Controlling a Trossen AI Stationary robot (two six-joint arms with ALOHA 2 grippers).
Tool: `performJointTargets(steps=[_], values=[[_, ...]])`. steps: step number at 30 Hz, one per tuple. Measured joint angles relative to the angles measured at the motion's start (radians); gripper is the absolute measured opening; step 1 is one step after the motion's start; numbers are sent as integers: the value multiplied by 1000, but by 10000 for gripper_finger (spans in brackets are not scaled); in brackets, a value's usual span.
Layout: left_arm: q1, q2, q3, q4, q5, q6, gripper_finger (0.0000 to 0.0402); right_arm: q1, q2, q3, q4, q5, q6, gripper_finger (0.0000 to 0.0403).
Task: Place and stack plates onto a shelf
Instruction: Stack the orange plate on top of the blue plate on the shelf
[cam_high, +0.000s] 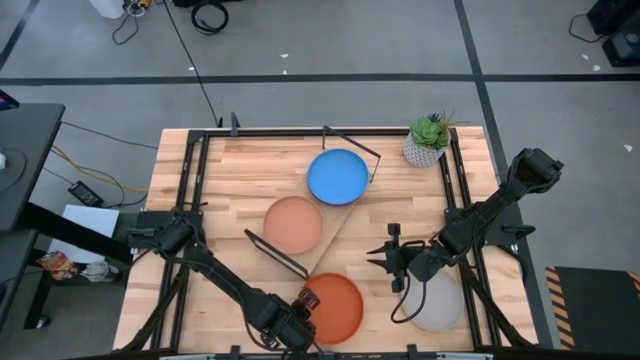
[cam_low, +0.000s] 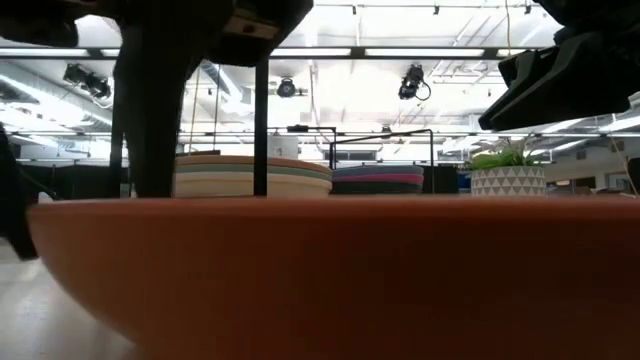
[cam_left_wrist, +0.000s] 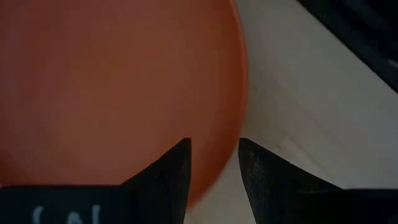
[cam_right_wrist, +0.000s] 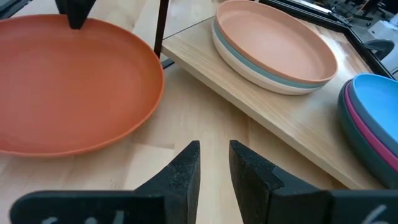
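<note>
An orange plate (cam_high: 338, 310) lies near the table's front edge and fills the low view (cam_low: 330, 270). My left gripper (cam_high: 307, 300) is open around its left rim. On the slanting wood shelf (cam_right_wrist: 298, 118) sit two stacks. One has a peach plate (cam_high: 293, 224) on top, the other a blue plate (cam_high: 337, 176) over a pink one. A grey plate (cam_high: 440, 302) lies on the table at the front right. My right gripper (cam_high: 388, 262) hovers between the orange and grey plates. It is slightly open (cam_right_wrist: 214, 146) and empty. My left gripper (cam_left_wrist: 214, 146) has the orange plate's rim (cam_left_wrist: 231, 152) between its two fingers, one finger inside the plate and one outside. The fingers point down from above. In the right wrist view the plate (cam_right_wrist: 68, 81) sits level with its base on the table.
A green plant in a white pot (cam_high: 428, 140) stands at the far right, beside the shelf's end. Black wire frames (cam_high: 275, 255) rise at both shelf ends. Dark rails run along the table's left and right sides. Bare wood lies between the orange plate and the shelf.
</note>
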Motion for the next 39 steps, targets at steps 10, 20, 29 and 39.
performJointTargets(steps=[10,20,29,39], values=[[4,18,-7,47,-18,88,37,5,0,0,0,-10,4,91],[48,17,-6,144,-46,132,40,13,0,0,-8,-182,-17,91],[85,17,-6,197,-52,91,87,23,41,6,-4,-314,-38,93],[85,-32,-6,221,-40,91,118,85,171,176,-215,-370,-72,125]])
